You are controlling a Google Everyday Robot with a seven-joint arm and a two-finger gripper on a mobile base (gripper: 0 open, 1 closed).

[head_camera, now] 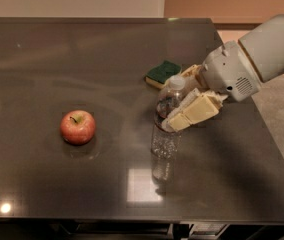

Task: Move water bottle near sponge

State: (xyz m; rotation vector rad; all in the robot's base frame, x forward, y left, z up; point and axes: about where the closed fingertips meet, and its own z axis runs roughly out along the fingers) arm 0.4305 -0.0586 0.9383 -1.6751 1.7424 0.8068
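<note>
The water bottle (165, 126), clear with a white cap, stands upright on the dark table (57, 59), right of centre. The sponge (162, 72), dark green on top with a yellow base, lies just behind it, a short gap away. My gripper (186, 95) reaches in from the right at the bottle's upper part. Its near cream finger (196, 112) lies against the front of the bottle's shoulder. The far finger (191, 73) sits behind the cap, next to the sponge. The fingers are closing around the bottle, which still stands on the table.
A red apple (77, 127) sits on the left half of the table. The table's right edge (262, 134) runs just past my arm (262, 54), with floor beyond it. The front edge is below the bottle.
</note>
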